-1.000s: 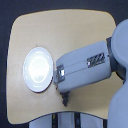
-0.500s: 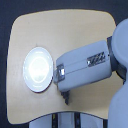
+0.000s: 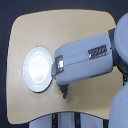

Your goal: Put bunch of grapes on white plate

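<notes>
The bunch of grapes could not be made out anywhere on the light wooden table (image 3: 30,30). The robot's bulky grey forearm (image 3: 87,62) reached in from the exterior view's right and covered the middle of the table. If the bunch lay there or hung in the hand, the arm hid it. So its long axis and which way its stem pointed could not be told.

The round, glossy white plate (image 3: 36,70) lay bare on the exterior view's left side of the table. The forearm's front end overlapped its rim.

Below that front end small dark tips showed, probably the fingers (image 3: 64,90), just beside the plate's lower edge. They were too small and blurred to say whether they were clenched, released or grasping something.

By judgement, such a bunch would be light, soft and easily bruised, its berries loose on the stalks. The safest hold would be gentle, across the body or at the stem.
</notes>
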